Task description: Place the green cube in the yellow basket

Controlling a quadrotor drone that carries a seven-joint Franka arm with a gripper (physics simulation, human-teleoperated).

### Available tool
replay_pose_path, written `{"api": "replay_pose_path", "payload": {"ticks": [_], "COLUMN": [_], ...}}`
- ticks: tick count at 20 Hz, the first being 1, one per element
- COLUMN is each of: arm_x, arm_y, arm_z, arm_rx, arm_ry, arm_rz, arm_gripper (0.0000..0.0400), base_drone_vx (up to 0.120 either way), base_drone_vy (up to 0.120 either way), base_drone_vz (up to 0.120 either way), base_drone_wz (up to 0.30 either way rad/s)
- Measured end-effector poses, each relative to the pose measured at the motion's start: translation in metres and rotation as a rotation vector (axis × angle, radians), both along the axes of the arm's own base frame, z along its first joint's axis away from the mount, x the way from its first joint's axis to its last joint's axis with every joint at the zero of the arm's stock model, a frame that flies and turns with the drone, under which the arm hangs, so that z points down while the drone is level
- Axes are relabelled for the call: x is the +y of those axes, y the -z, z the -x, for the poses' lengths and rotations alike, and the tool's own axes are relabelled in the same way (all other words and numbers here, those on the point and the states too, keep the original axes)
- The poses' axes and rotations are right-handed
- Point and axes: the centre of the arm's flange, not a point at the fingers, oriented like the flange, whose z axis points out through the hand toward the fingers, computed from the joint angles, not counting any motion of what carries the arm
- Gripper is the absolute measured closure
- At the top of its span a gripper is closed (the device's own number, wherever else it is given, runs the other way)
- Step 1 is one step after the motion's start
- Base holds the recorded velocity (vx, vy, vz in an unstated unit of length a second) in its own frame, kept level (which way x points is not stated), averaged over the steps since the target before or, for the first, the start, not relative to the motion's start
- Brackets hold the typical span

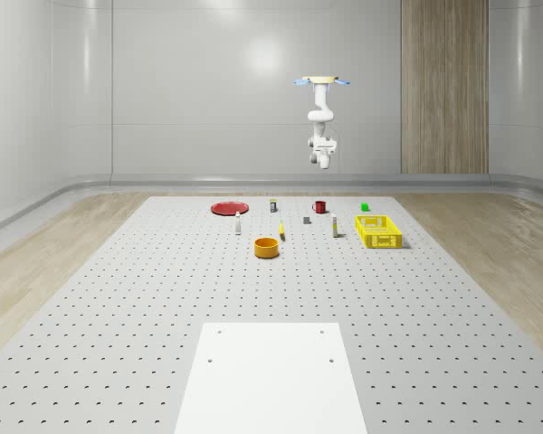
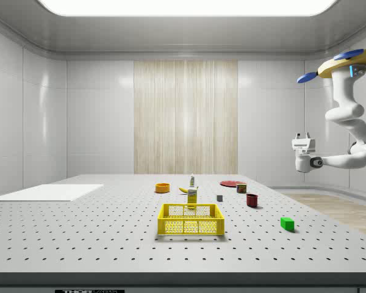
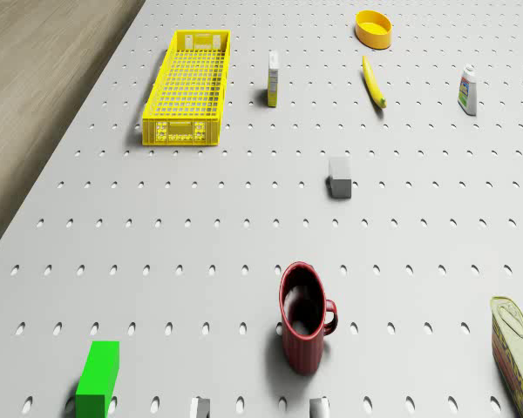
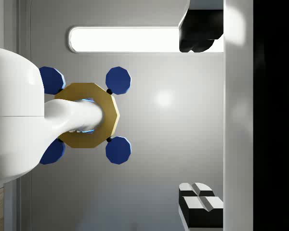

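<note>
The green cube [image 1: 365, 207] lies on the perforated table near its far edge, also seen as the green cube [image 2: 287, 223] and the green cube [image 3: 98, 376]. The yellow basket [image 1: 378, 231] stands nearer the camera than the cube; it is an open mesh basket [image 2: 191, 220], long and narrow in the drone view [image 3: 187, 87]. The drone [image 1: 321, 81] hovers high over the table's far edge, well above both. My gripper [image 2: 302, 135] points upward toward the drone body [image 4: 89, 115], far from the cube. The gripper [image 4: 201, 118] is open and holds nothing.
A red mug [image 3: 305, 318] stands near the cube, with a tin can [image 3: 516, 348] beyond it. A grey block [image 3: 339, 177], a small carton [image 3: 274, 78], a banana [image 3: 374, 83], a bottle [image 3: 468, 90] and an orange bowl [image 3: 374, 28] dot the table. A red plate [image 1: 227, 208] lies far left.
</note>
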Motion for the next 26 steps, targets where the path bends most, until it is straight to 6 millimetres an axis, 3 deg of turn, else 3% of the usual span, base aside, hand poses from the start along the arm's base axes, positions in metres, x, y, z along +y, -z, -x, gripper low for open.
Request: {"api": "replay_pose_path", "payload": {"ticks": [7,12,26], "arm_x": [0.000,0.000,0.000], "arm_y": [-0.050,-0.075,-0.093], "arm_z": [0.003,0.001,0.001], "arm_rx": [-0.006,-0.009,-0.020], "arm_ry": [0.000,0.000,0.000], "arm_rz": [0.000,0.000,0.000], "arm_gripper": [0.0000,0.0000,0.0000], "base_drone_vx": [0.103,0.120,0.120], "base_drone_vy": [0.120,0.120,0.120], "base_drone_vz": [0.000,0.000,0.000], "base_drone_wz": [0.000,0.000,0.000]}}
